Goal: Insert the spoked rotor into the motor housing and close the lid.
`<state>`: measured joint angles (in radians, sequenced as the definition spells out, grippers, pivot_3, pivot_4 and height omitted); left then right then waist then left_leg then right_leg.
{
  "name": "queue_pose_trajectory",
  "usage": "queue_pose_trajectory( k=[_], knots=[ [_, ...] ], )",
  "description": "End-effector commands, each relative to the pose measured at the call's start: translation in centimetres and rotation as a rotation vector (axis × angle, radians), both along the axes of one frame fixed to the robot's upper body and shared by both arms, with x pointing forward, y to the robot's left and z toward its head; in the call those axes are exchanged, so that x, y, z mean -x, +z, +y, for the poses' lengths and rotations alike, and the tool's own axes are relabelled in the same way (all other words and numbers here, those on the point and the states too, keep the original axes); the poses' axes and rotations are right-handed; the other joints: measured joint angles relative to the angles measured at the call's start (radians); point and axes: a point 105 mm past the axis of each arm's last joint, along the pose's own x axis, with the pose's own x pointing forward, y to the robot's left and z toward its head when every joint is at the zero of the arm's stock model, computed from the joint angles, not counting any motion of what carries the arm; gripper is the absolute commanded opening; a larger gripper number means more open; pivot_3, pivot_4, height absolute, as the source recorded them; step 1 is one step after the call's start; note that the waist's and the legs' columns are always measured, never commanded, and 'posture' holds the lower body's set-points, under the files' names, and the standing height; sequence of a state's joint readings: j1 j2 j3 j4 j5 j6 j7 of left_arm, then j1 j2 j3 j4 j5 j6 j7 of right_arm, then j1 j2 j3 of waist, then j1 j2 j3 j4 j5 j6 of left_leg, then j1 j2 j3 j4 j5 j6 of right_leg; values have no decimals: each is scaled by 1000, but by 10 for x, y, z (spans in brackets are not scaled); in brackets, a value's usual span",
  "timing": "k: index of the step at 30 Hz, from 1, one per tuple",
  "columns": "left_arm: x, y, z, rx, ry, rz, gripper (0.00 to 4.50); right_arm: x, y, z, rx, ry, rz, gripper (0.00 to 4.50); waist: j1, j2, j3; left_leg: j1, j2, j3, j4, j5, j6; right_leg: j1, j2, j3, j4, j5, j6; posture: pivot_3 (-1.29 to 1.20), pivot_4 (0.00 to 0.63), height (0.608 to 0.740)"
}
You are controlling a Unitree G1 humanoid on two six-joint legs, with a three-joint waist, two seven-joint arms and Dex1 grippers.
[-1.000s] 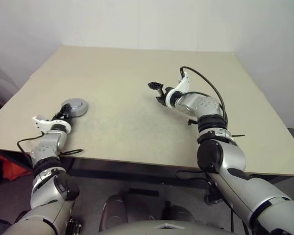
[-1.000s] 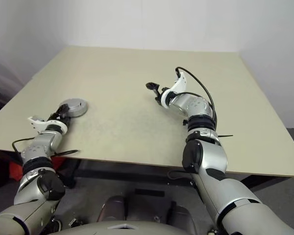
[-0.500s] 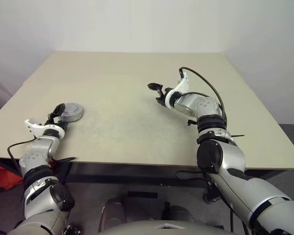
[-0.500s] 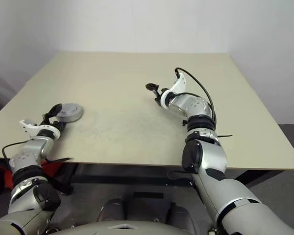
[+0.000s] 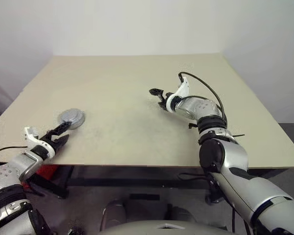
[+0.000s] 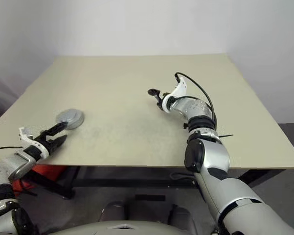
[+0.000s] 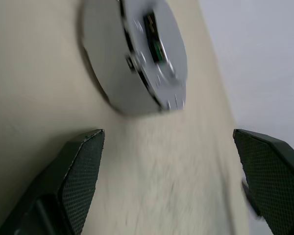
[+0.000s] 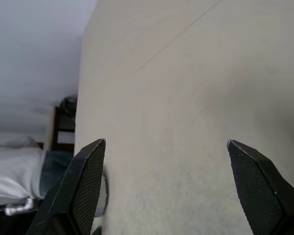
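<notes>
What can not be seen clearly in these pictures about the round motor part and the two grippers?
- Round silvery assembly on the table: in the eye views it is too small to tell lid from housing.
- Rotor and coils: the pale top face covers the inside in the left wrist view, which is also blurred.
- Left gripper: open, apart from the assembly.
- Right gripper: open, nothing between its fingers.

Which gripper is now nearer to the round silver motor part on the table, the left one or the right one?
Left. The left gripper is open just short of the motor housing, not touching it. The right gripper is open far across the table.
</notes>
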<state>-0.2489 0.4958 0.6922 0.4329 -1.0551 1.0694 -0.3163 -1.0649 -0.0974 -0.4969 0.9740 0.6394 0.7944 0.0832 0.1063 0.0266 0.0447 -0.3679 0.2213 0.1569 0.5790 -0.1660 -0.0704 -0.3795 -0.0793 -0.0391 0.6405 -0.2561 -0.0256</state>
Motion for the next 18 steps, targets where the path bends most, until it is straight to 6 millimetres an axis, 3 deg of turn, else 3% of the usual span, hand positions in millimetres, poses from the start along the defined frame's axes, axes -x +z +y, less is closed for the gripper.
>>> queue_pose_trajectory(
  k=[1, 3, 7, 12, 15, 18],
  knots=[
    [5, -29, -69, -17, -281, 137, 4472, -6, 19, 0, 74, 33, -123, 4500, 16, 0, 0, 1, -1, 0, 0, 0, 0, 1, -2, 0, 0, 0, 0, 0, 0, 740],
    [-9, -19, -90, -164, -366, 80, 4472, -6, 20, -5, 172, 65, -217, 4500, 37, 0, 0, 2, -6, -1, 0, 0, 0, 5, -6, -1, 0, -1, 2, 0, 0, 740],
    [-52, 24, -119, -401, -381, -182, 4472, 0, 16, -25, 429, 145, -430, 4500, 75, -3, 1, 2, -14, -1, 0, -1, 2, 14, -16, 3, -1, -4, 10, 0, 0, 740],
    [-78, 69, -149, -660, -449, -450, 4472, 14, 11, -63, 600, 228, -567, 4500, 77, -17, 8, -11, -15, -1, 2, 13, 14, 12, -14, 10, -2, -1, 21, 0, 0, 740],
    [-87, 74, -153, -845, -464, -532, 4472, 22, 14, -83, 665, 286, -620, 4500, 67, -18, 8, -16, -16, -1, 4, 14, 15, 8, -13, 10, -2, 3, 25, 0, 0, 740],
    [-92, 68, -160, -1026, -516, -580, 4472, 26, 18, -116, 785, 274, -659, 4500, 50, -17, 8, -15, -15, -2, 2, 14, 15, 8, -10, 10, -2, 3, 24, 0, 0, 740]
  ],
)
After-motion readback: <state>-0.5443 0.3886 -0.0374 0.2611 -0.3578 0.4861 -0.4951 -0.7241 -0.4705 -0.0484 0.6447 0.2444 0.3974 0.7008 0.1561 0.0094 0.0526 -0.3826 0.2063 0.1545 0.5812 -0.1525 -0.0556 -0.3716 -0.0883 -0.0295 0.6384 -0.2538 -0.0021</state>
